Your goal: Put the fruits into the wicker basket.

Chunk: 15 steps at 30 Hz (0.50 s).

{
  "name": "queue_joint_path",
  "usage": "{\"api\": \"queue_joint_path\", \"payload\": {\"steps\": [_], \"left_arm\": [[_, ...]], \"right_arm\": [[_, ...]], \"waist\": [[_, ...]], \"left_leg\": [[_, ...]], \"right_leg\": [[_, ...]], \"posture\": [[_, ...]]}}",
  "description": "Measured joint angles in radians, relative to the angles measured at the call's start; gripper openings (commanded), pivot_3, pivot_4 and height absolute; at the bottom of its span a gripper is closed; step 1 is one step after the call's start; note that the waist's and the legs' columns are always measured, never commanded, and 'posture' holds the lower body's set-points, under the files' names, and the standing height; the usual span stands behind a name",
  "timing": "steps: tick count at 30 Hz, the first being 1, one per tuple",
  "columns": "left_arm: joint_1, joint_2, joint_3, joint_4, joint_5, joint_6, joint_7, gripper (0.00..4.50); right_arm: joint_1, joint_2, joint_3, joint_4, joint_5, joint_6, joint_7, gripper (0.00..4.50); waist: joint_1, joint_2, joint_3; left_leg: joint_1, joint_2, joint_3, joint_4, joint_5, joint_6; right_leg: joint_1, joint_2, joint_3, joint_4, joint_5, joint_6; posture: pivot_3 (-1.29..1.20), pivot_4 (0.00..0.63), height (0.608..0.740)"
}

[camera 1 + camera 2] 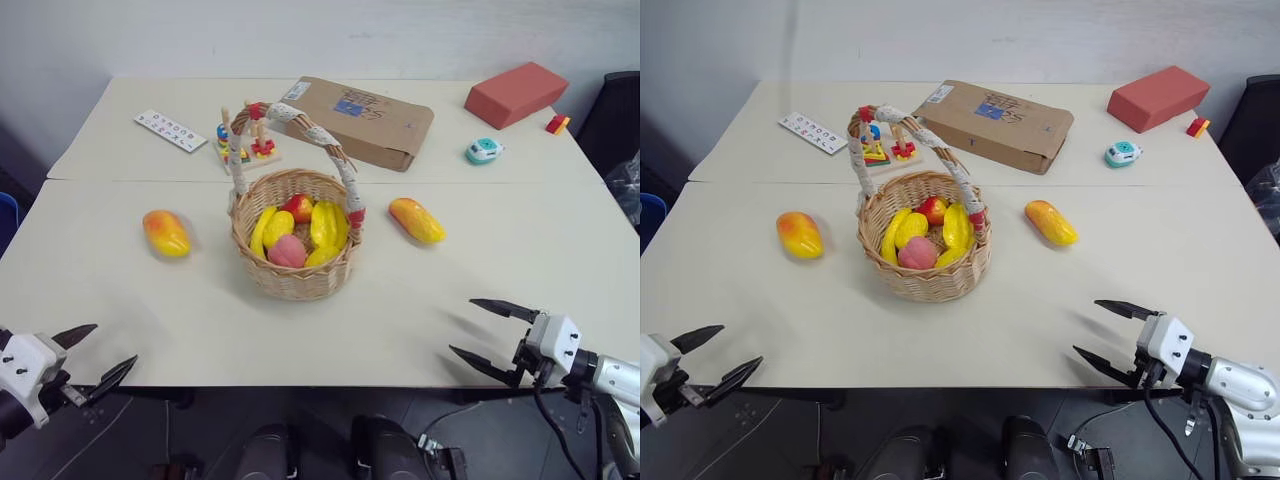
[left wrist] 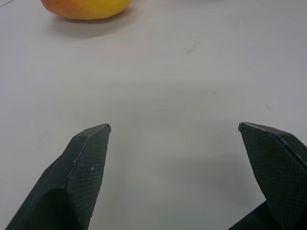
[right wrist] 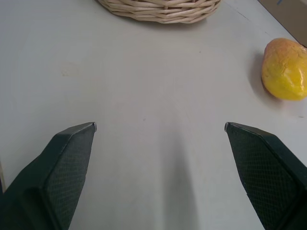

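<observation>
No legible writing on cardboard box [image 1: 362, 120]

- Left mango [image 1: 166, 233]: yellow shading to orange-red.
- Right mango [image 1: 416, 220]: yellow with an orange-red end.
- Wicker basket [image 1: 290, 275]: tan weave; handle wrapped whitish with red bands.
- Inside it: yellow pieces [image 1: 327, 225], a pink peach [image 1: 287, 251], a red fruit [image 1: 298, 207].
- Cardboard box [image 1: 363, 121]: brown, blue label.
- Block [image 1: 515, 94]: red.
- Surface [image 1: 400, 310]: pale cream.
- Left claw [image 1: 97, 358] and right claw [image 1: 480, 331]: black fingers, finely cross-hatched.

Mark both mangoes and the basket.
Left mango [image 1: 166, 233], left eye view, middle of its body.
Right mango [image 1: 417, 220], left eye view, middle of its body.
Basket [image 1: 290, 280], left eye view, front woven wall.
</observation>
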Motion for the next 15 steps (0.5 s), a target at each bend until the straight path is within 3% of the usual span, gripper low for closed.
{"api": "queue_joint_path", "payload": {"steps": [12, 15], "left_arm": [[-0.038, 0.031, -0.003, 0.015, -0.047, 0.089, -0.034, 4.5], [-0.083, 0.117, 0.017, -0.003, -0.137, 0.378, 0.034, 4.5]], "right_arm": [[-0.034, 0.037, 0.018, -0.008, 0.063, 0.04, 0.024, 4.48], [-0.077, 0.076, 0.057, -0.133, 0.124, 0.108, -0.007, 4.48]], "waist": [[-0.001, 0.0, 0.0], [-0.003, 0.0, 0.0]], "left_leg": [[0.0, 0.0, 0.0, 0.0, 0.0, -0.002], [0.0, 0.001, -0.001, 0.0, 0.002, -0.005]], "right_leg": [[0.0, 0.0, 0.001, 0.002, 0.0, 0.0], [-0.001, 0.0, 0.0, 0.004, 0.0, 0.0]], "posture": [[0.0, 0.15, 0.74], [0.0, 0.15, 0.74]]}}
